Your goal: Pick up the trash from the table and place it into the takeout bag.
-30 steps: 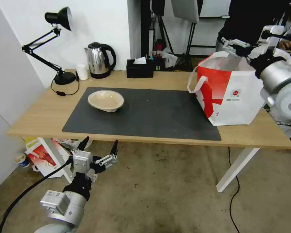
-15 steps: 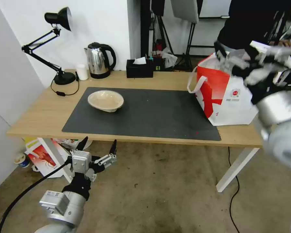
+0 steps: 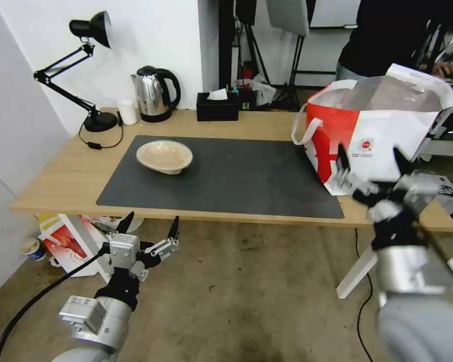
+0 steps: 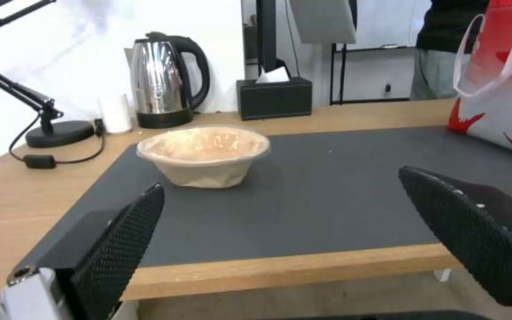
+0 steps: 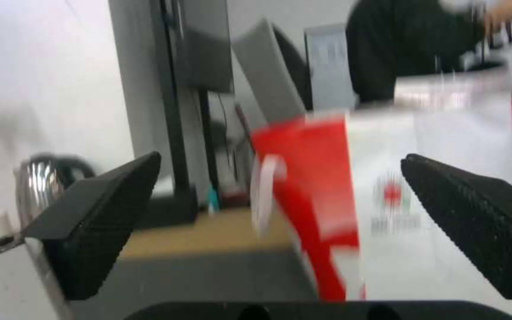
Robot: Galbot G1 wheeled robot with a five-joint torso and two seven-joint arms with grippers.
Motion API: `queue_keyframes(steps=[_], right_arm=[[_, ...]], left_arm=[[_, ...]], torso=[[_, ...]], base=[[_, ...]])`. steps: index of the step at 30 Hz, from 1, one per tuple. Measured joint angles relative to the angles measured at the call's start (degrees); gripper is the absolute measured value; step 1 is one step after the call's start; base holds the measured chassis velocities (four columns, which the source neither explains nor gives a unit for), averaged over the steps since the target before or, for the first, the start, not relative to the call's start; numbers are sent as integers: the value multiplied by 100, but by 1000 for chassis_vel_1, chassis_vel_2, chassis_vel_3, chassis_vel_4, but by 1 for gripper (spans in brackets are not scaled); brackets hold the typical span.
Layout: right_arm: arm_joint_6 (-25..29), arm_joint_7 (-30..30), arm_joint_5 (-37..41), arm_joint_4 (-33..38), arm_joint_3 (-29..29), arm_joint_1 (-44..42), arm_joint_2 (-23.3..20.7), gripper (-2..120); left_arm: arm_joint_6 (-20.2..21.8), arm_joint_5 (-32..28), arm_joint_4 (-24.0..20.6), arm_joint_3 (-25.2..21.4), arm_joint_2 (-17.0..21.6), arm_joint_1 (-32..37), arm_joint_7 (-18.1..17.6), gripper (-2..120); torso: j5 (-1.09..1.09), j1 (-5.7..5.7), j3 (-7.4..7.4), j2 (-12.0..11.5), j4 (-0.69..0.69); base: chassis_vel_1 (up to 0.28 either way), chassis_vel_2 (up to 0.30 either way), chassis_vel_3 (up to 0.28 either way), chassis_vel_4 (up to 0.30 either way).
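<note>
The beige bowl (image 3: 164, 156) sits on the dark mat (image 3: 236, 176) of the counter (image 3: 60, 181), the takeout bag (image 3: 377, 146) stands at its right end, the right tool (image 3: 370, 168) hovers spread before it, empty, and the left tool (image 3: 148, 226) hangs splayed in front of the front edge.

My left gripper (image 3: 150, 224) hangs low on the near left, black fingers spread wide and pointing to the far side. My right gripper (image 3: 371, 160) sits raised at the near right, jaws wide apart, its silver wrist angled up.
</note>
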Motion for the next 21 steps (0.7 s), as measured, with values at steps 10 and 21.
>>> queue_keyframes(steps=[10,21], right_arm=[[-659,483,-605,-24,-919,-552,-52,100],[-792,843,-948,-55,-1589,-750,-85,100]], left_arm=[[58,-1,0,-19,0,11,-47,99],[138,82,0,-31,0,53,-156,99]], torso=[[1,1,0,0,-1],[1,1,1,0,-1]], base=[[0,0,0,0],[0,0,0,0]])
